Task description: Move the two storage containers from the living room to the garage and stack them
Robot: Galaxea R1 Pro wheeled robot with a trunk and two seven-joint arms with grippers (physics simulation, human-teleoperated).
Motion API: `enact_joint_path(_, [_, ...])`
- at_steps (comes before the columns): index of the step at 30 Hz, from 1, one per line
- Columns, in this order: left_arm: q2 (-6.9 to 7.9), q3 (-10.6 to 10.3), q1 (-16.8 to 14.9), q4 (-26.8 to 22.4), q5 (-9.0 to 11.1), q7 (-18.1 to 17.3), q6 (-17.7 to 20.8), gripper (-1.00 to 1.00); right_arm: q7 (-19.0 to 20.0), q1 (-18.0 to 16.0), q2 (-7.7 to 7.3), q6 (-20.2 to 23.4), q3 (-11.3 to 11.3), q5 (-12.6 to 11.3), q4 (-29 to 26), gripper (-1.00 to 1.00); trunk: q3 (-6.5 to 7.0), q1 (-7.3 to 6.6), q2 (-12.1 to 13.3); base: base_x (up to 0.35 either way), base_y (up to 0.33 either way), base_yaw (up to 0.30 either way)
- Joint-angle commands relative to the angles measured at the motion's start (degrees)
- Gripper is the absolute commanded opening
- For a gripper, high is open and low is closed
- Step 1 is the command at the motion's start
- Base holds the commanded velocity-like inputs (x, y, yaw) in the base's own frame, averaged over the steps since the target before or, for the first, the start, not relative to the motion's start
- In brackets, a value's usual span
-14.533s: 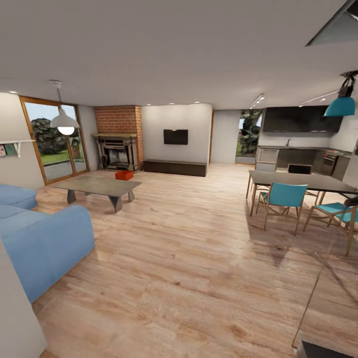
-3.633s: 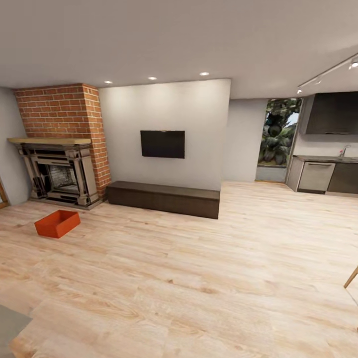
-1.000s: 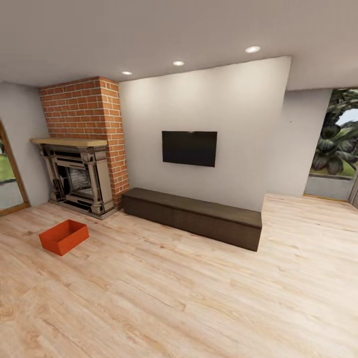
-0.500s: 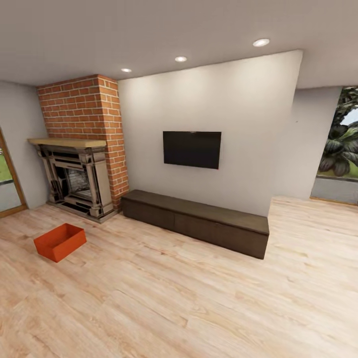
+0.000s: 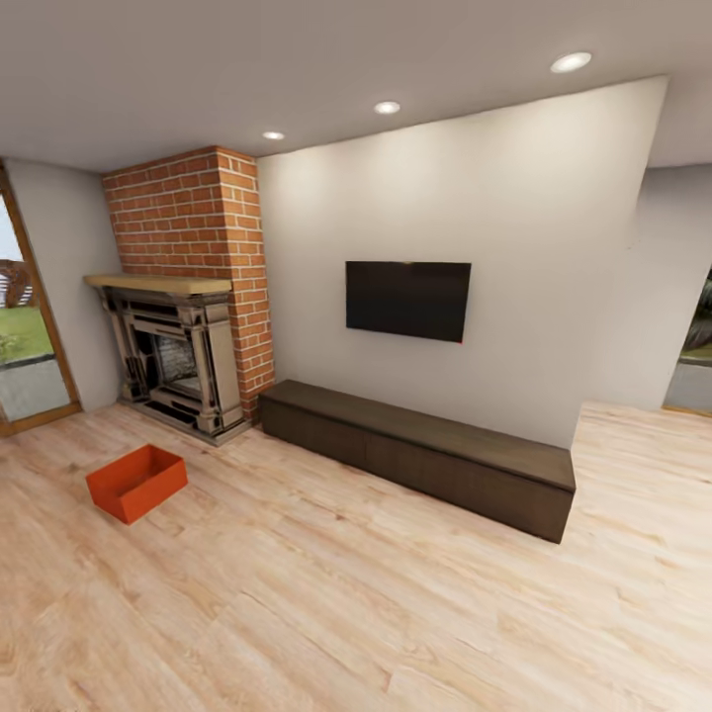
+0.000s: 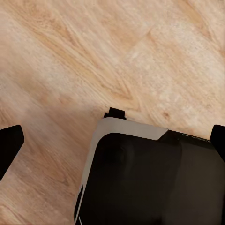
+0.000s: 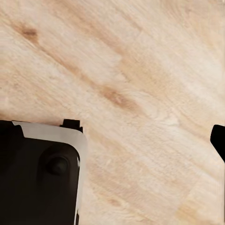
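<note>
Sitting on the plank floor (image 5: 326, 593) ahead and leftward, by the fireplace (image 5: 178, 361), the orange bin (image 5: 136, 482) lies well beyond both wide-open, empty grippers, likely nearer the left gripper (image 6: 112, 143) than the right gripper (image 7: 218, 140).

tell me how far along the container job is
Nothing looks done yet: one orange storage container sits on the wood-plank floor of the living room, in front of the fireplace. Nothing is in hand; both wrist views look down on bare planks. Left: fetch it, find the second container, carry both to the garage and stack them.
</note>
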Motion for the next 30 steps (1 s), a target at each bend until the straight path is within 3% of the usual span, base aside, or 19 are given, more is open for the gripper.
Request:
enact_joint_path(1, [0.00,0.3,0.0,0.0,0.2,0.1,0.0,1.00,-0.2,-0.1,0.01,-0.3,0.3,-0.1,0.2,1.00,-0.02,0.05,0.0,0.324,0.000,0.275])
enact_joint_path(24, [0.01,0.3,0.0,0.0,0.2,0.1,0.0,1.00,-0.2,-0.1,0.00,-0.3,0.4,-0.1,0.2,1.00,-0.02,0.05,0.0,0.323,0.000,0.280])
enact_joint_path(30, [0.02,0.3,0.0,0.0,0.2,0.1,0.0,1.00,-0.2,-0.1,0.00,-0.2,0.4,-0.1,0.2,1.00,-0.02,0.05,0.0,0.323,0.000,0.091])
